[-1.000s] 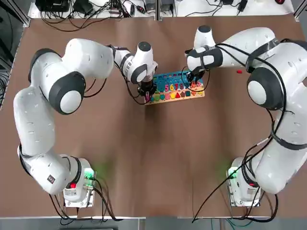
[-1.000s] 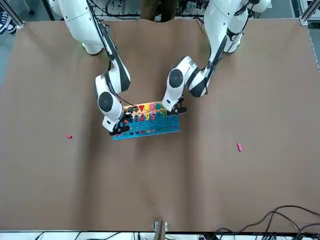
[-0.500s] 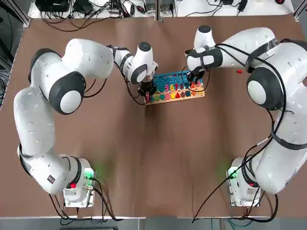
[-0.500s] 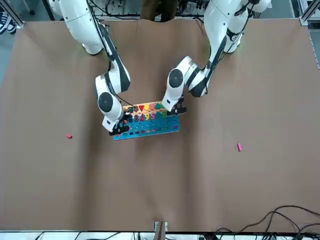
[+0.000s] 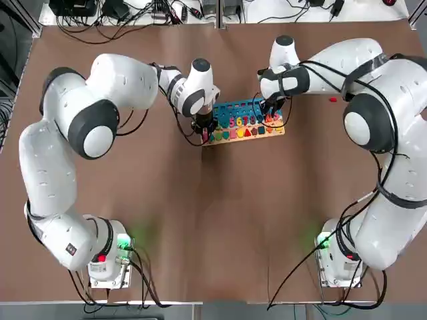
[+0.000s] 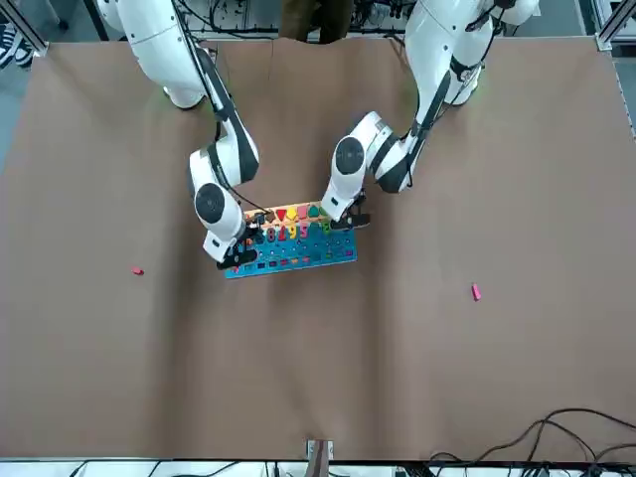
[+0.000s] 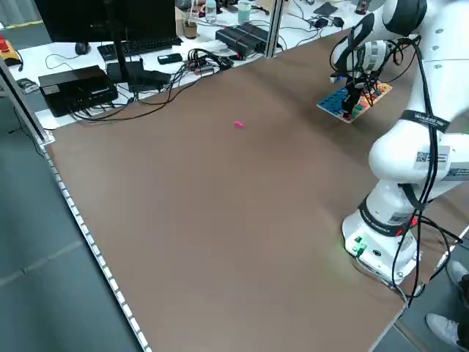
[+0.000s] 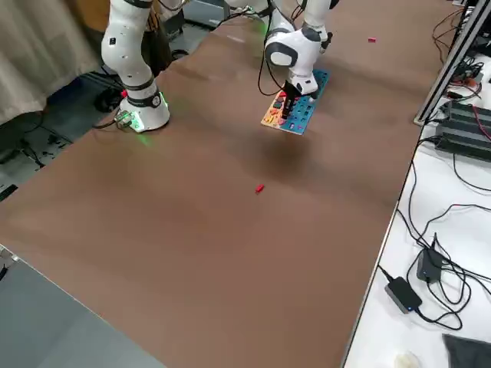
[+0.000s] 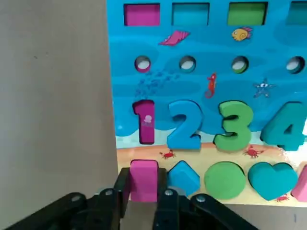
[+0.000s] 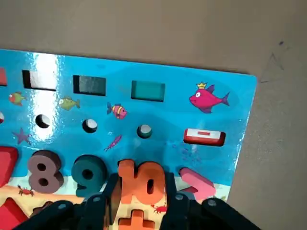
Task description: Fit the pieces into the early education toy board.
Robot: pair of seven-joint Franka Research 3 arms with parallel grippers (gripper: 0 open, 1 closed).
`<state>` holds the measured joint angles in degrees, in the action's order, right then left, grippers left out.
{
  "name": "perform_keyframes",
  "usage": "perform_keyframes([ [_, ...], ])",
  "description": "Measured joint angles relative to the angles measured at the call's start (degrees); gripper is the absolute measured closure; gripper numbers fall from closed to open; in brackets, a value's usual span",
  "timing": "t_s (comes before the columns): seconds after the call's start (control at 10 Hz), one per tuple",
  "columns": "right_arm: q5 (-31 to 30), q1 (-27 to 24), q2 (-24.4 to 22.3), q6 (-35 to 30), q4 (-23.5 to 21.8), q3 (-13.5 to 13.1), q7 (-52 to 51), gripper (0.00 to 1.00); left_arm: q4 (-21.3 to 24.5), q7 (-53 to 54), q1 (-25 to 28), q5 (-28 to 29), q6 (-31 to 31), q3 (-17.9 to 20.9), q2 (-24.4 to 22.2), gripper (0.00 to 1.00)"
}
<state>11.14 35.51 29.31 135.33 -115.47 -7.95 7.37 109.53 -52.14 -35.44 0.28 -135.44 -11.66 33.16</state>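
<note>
The early education toy board [image 5: 243, 121] lies mid-table, blue at the top with a tan strip below. My left gripper [image 5: 203, 127] is at the board's left end, shut on a pink square piece [image 9: 143, 178] that is over the tan strip beside a blue diamond. At the right end, my right gripper [image 5: 270, 115] is shut on an orange "10" piece [image 10: 140, 182], next to the teal 9. I cannot tell whether either piece is seated. A red piece [image 5: 333, 100] lies loose to the right of the board, and a pink piece [image 6: 476, 291] lies loose far off on my left.
Cables, power bricks and a monitor [image 7: 95, 22] line the benches beyond the table's edges. Both arm bases [image 5: 110, 257] stand at the near edge. The brown tabletop [image 5: 220, 220] is bare between the bases and the board.
</note>
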Motion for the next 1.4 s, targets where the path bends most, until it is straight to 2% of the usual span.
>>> perform_keyframes([
  [0.2, 0.0, 0.0, 0.01, 0.1, -0.01, 0.0, 0.0, 0.57, 0.0, 0.18, 0.0, 0.0, 0.15, -0.01, -0.01, 0.74],
  [0.5, 0.0, 0.0, 0.54, 0.88, -0.15, 0.0, 0.0, 0.45, 0.05, 0.22, 0.0, 0.0, 0.57, -0.4, 0.02, 0.74],
  [1.4, 0.0, -0.1, 0.54, 0.77, -0.1, -0.19, 0.0, 0.44, -1.78, 0.22, 0.26, 0.0, 0.48, -0.43, 1.06, 0.74],
])
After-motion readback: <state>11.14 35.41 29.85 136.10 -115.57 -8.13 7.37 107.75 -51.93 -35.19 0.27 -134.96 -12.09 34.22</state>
